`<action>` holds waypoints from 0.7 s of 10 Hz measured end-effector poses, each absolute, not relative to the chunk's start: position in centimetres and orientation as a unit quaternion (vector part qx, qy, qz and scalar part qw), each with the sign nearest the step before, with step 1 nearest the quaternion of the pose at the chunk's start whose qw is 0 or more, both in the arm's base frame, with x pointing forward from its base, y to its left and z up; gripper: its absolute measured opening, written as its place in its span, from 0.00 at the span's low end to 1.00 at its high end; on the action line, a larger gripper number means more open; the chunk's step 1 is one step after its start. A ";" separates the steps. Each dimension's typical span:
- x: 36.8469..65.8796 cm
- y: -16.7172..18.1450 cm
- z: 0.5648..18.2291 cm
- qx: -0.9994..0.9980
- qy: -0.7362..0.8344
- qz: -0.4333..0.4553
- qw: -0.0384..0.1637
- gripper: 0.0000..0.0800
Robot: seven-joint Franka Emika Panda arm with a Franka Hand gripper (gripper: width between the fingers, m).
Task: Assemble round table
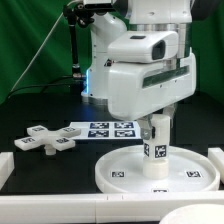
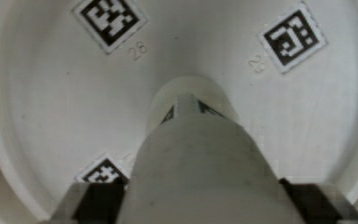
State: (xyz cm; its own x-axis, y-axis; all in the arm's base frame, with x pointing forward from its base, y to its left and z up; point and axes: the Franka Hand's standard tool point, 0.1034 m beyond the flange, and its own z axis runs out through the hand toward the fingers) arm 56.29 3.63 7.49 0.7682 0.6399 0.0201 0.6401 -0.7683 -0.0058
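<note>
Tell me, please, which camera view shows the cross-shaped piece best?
The exterior view: the cross-shaped piece lies whole, at the exterior view's left of the marker board. The wrist view misses it, showing only the leg over the disc.

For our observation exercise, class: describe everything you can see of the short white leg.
The leg is a short white cylinder, smooth and plastic by its look, with a small black-and-white tag on its side. It stands upright, held near its top by the gripper, whose fingers press on two opposite sides. Its lower end sits over the middle of the disc, inside the rim. Whether it touches the disc cannot be told.
</note>
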 end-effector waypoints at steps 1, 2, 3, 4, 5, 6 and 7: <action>56.3 3.7 7.5 -0.958 -0.288 -0.012 0.010 0.52; 56.4 3.9 7.5 -0.965 -0.261 -0.015 0.010 0.52; 56.4 3.9 7.5 -0.970 -0.243 -0.015 0.011 0.52; 56.4 3.9 7.5 -0.977 -0.211 -0.015 0.012 0.52; 56.4 3.9 7.5 -0.981 -0.192 -0.015 0.012 0.52; 56.4 3.9 7.5 -0.990 -0.140 -0.014 0.017 0.52; 56.4 3.8 7.4 -0.997 -0.067 -0.013 0.025 0.52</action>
